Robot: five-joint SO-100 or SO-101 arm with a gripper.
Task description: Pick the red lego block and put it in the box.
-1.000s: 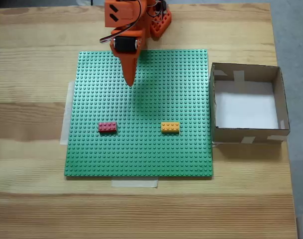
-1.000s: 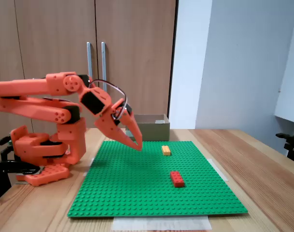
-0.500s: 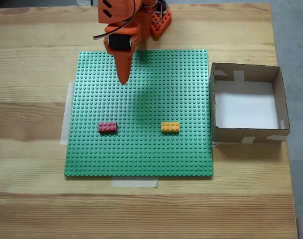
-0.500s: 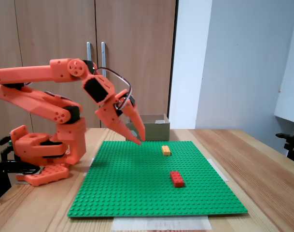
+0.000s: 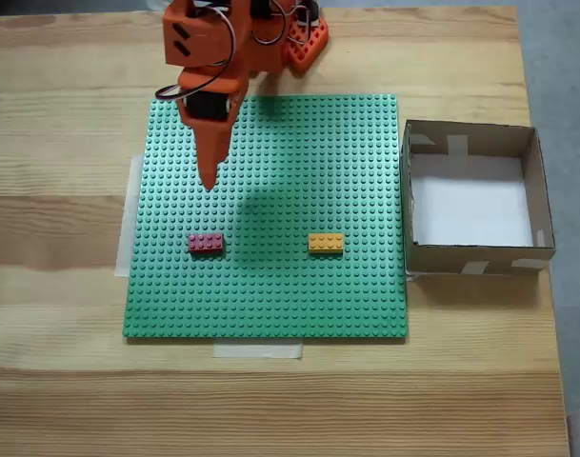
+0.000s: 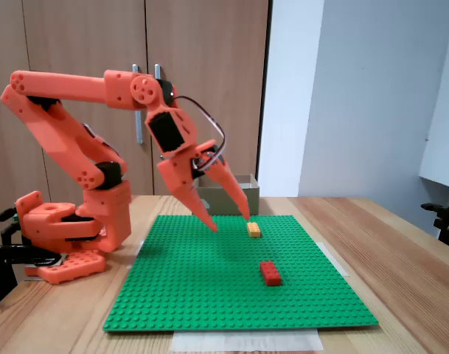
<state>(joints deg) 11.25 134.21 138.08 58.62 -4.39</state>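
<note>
The red lego block (image 5: 206, 244) lies flat on the left part of the green baseplate (image 5: 347, 162) in the top-down fixed view. In the side fixed view the red lego block (image 6: 270, 273) sits near the plate's front. The orange arm's gripper (image 5: 210, 179) points down above the plate, a short way behind the block and apart from it. From the side, the gripper (image 6: 230, 221) is open and empty, its two fingers spread, hovering over the plate. The box (image 5: 470, 255), brown cardboard with a white floor, stands off the plate's right edge; from the side the box (image 6: 252, 193) is partly behind the fingers.
An orange-yellow brick (image 5: 326, 244) lies on the plate right of the red one, and the same orange-yellow brick (image 6: 253, 229) sits just below the fingertips from the side. The arm's base (image 6: 62, 228) stands at the plate's back edge. Wooden table surrounds the baseplate (image 6: 209, 287).
The arm has lifted and reached out, carrying the gripper leftward in the top-down view toward the red block. The fingers have spread apart.
</note>
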